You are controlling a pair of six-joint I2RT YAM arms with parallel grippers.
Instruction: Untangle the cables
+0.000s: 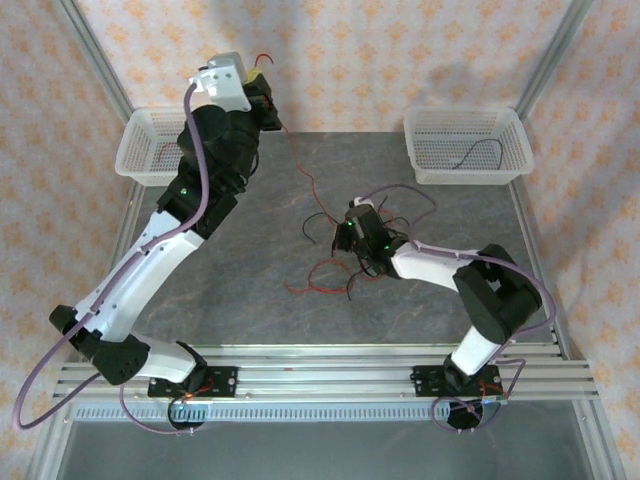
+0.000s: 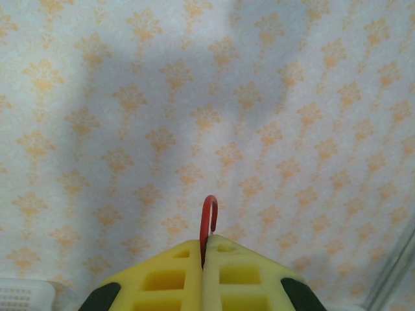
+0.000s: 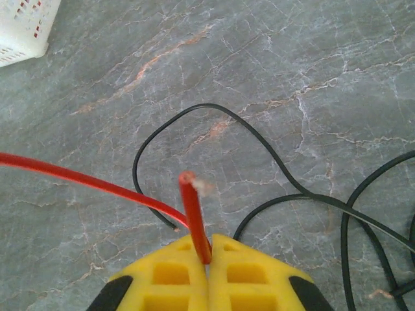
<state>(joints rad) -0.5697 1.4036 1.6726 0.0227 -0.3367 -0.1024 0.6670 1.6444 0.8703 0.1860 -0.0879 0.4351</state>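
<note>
The cables lie as a tangle [image 1: 340, 265] of thin red and black wires on the grey table, near its middle. My left gripper [image 1: 262, 85] is raised high at the back left, shut on a red cable [image 1: 295, 150] that slopes down to the tangle. In the left wrist view its yellow jaws [image 2: 203, 249] pinch the cable's hooked end [image 2: 207, 214]. My right gripper [image 1: 355, 225] is low over the tangle. In the right wrist view it [image 3: 209, 249] is shut on a red cable end [image 3: 192, 207]. A black cable [image 3: 272, 152] loops on the table beyond it.
A white basket [image 1: 150, 145] stands at the back left. Another white basket [image 1: 465, 145] at the back right holds a black wire [image 1: 480, 150]. Patterned walls close in the back and sides. A metal rail [image 1: 320, 375] runs along the near edge.
</note>
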